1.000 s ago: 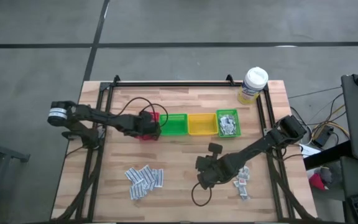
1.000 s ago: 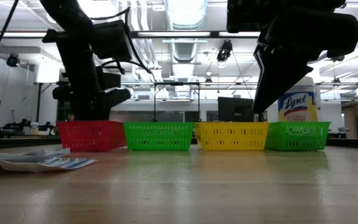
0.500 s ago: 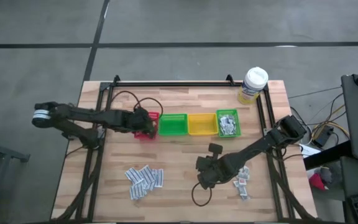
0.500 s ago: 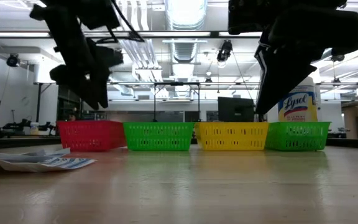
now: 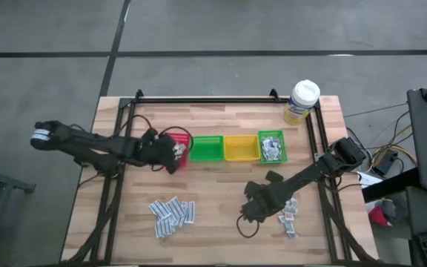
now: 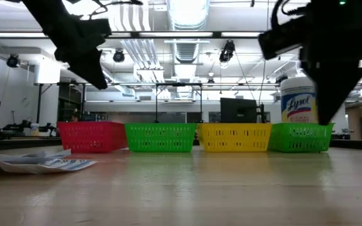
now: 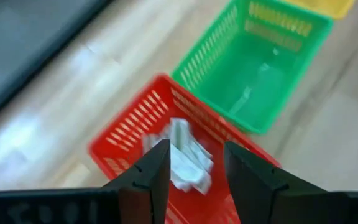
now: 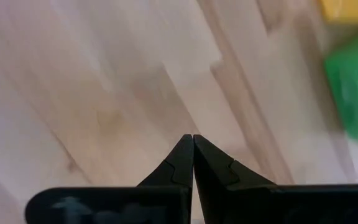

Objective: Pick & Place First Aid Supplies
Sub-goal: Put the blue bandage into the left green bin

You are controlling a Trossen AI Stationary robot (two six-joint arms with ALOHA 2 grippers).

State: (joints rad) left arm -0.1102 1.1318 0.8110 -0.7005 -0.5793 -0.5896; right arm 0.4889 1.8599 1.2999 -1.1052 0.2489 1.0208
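Since a second ago the left gripper [image 5: 170, 156] has drawn back from over the red bin [image 5: 181, 142] toward the table's left side — it now sits at the bin's near-left corner, raised above the row of bins in the low view. Its fingers [image 7: 156, 168] stand apart with nothing between them, and past them a few white sachets [image 7: 182, 155] lie loose in the red bin, released and clear of the gripper. The right gripper [image 5: 249, 211] has shifted a little to the right over bare wood; its fingers [image 8: 182, 163] are pressed tip to tip, empty.

A pile of white-blue sachets [image 5: 173, 213] lies on the table's front left, well apart from both grippers. A smaller scatter of sachets [image 5: 289, 215] lies just beside the right gripper — on its right. More grey sachets [image 5: 272, 149] fill the far-right green bin [image 5: 270, 135]. The middle green bin [image 5: 207, 148] and the yellow bin [image 5: 241, 147] stand between.
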